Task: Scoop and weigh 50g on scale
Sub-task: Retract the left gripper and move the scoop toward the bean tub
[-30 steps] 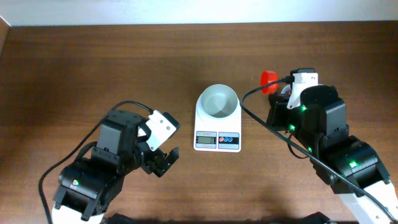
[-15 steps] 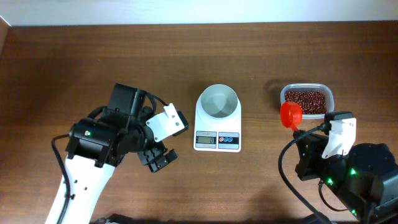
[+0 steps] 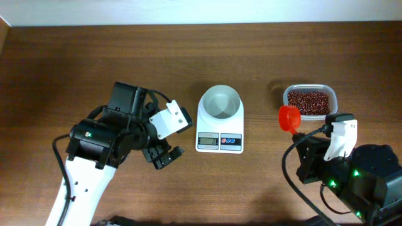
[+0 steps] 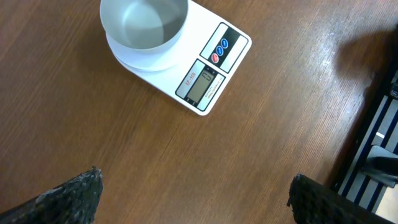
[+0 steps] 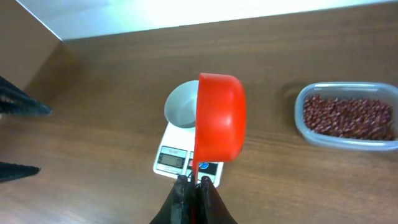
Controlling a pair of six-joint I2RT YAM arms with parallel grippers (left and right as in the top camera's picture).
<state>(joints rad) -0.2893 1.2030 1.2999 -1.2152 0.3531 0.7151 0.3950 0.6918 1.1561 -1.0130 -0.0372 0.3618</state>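
Scale (image 3: 220, 133) sits mid-table (image 3: 75, 56) between the arms: white smooth plastic, squarish body, display side toward the robot. Round white bowl (image 3: 220, 102) on top, glossy, only its bare inside showing. Grey display (image 3: 207, 142) with digits too small to read; blue and red round buttons (image 3: 231, 141) beside it.

Tub (image 3: 309, 102) to the right of the scale, apart from it: clear plastic, rounded rectangle, low wall, holding a layer of small dark red beans (image 3: 308, 103). Table is dark brown wood grain, slight sheen.

Scoop (image 3: 290, 117) is red plastic with a round cup and thin handle. It is held in the air between scale and tub, just beside the tub's near left corner. Its inside shows plain red from overhead; the wrist view sees the cup tilted.

Right gripper (image 5: 194, 190) is closed tight, black fingers pinching the scoop handle. Left gripper (image 3: 163, 156) is spread fully wide with nothing in it, over bare wood left of the scale.
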